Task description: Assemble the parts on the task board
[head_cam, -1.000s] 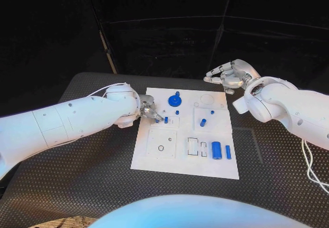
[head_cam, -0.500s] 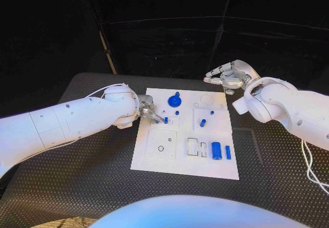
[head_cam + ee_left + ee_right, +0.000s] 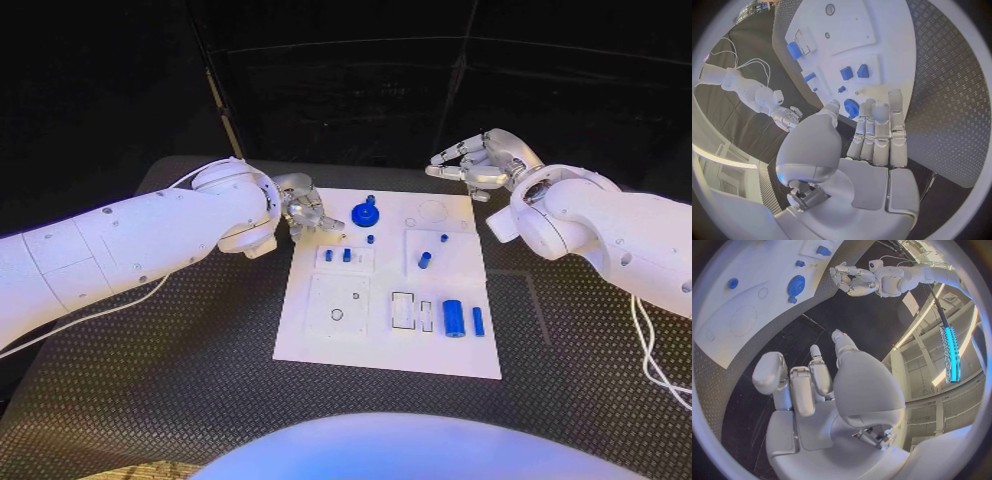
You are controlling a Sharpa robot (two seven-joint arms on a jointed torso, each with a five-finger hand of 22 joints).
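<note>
The white task board (image 3: 387, 350) lies mid-table. On it I see a blue gear-like part (image 3: 365, 213), two small blue pegs (image 3: 338, 255) side by side, a short blue peg (image 3: 426, 259), a blue cylinder (image 3: 454, 317) and a thin blue bar (image 3: 477, 320). My left hand (image 3: 303, 208) hovers at the board's far left corner, fingers stretched out and holding nothing. In the left wrist view that hand (image 3: 878, 131) reaches over the board's edge (image 3: 886, 30), with the gear (image 3: 852, 106) just past its fingertips. My right hand (image 3: 476, 160) floats beyond the far right corner, fingers curled and empty.
Black ribbed matting (image 3: 173, 340) surrounds the board on all sides. Outlined slots (image 3: 413, 310) and a ring mark (image 3: 336, 313) sit on the board's near half. The right wrist view shows the gear (image 3: 796, 285) and my left hand (image 3: 851, 279) across the board (image 3: 729, 325).
My left hand has drawn back from the small pegs toward the board's far left corner, leaving two pegs standing side by side. The right hand has barely moved.
</note>
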